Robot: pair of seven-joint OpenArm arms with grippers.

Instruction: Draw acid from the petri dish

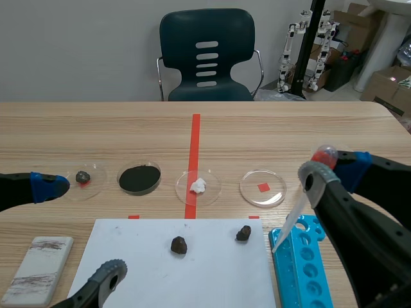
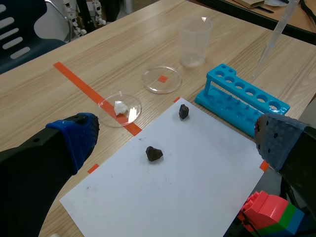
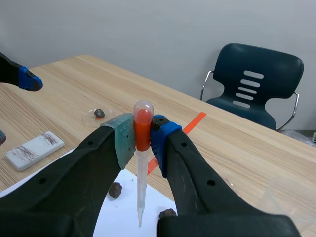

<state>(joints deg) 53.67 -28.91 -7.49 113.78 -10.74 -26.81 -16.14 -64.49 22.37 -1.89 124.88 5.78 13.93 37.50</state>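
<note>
A clear petri dish (image 1: 263, 187) (image 2: 162, 80) lies right of the red tape line, over a small red square mark. My right gripper (image 1: 319, 168) (image 3: 143, 136) is shut on a plastic pipette (image 1: 290, 221) (image 3: 141, 187) (image 2: 274, 37) at its red bulb. The pipette slants down, and its tip hangs by the far end of the blue tube rack (image 1: 302, 266) (image 2: 242, 98), nearer to me than the clear dish. My left gripper (image 1: 77, 228) (image 2: 175, 140) stands open at the table's left, holding nothing.
Three more dishes sit in the row: one with a small rock (image 1: 83, 178) (image 3: 98, 113), one with black powder (image 1: 139, 179), one with a white lump (image 1: 198, 186) (image 2: 120, 107). White paper (image 1: 128, 269) carries two rocks (image 1: 178, 244) (image 1: 243, 233). A streak plate (image 1: 38, 269) lies front left, a plastic beaker (image 2: 195, 42) beyond the rack.
</note>
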